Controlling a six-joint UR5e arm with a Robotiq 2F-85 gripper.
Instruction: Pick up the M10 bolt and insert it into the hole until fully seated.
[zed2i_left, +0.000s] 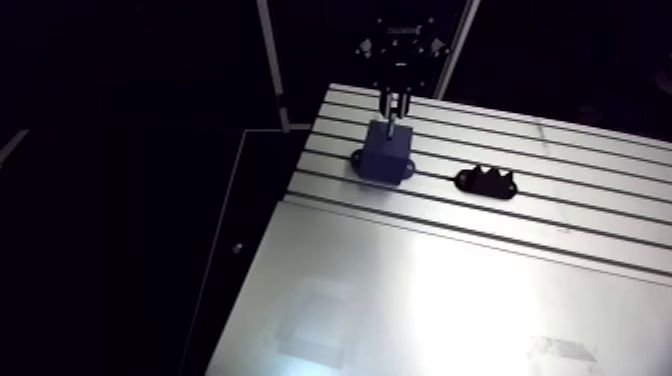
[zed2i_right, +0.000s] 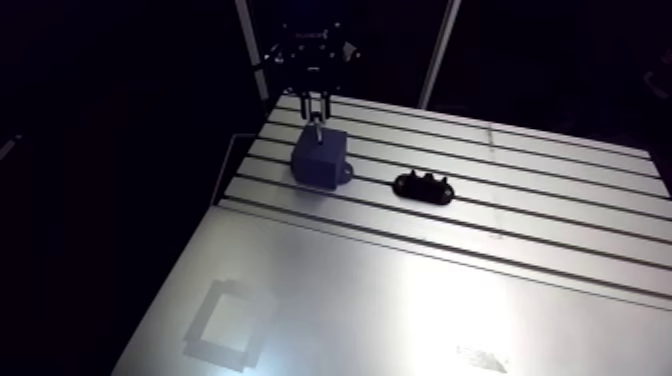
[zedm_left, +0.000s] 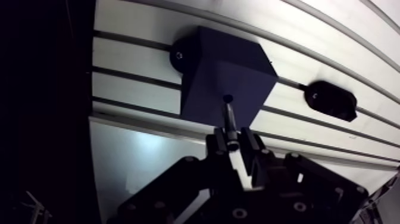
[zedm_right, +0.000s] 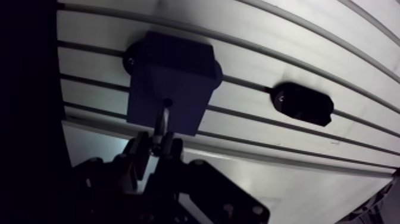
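- The gripper (zedm_left: 232, 142) hangs over the far left part of the slotted table (zed2i_left: 560, 150), its two fingers (zedm_left: 217, 143) pinching the head end of the M10 bolt (zedm_left: 229, 117).
- The bolt points away from the fingers toward the dark blue block (zedm_left: 226, 65). Its tip sits right at the small hole (zedm_left: 227, 98) in the block's top face.
- Most of the shank shows outside the block. From here I can't tell how far the tip has gone in.
- The block stands on the grooved strip of the table, with a rounded mounting ear (zedm_left: 178, 55) at its foot lying on the aluminium.
- To the right of the block, and apart from it, a low black holder (zed2i_left: 485, 181) with a notched top lies along one of the grooves.
- Nearer to me the grooves stop and a smooth metal sheet (zed2i_left: 450, 300) covers the table.
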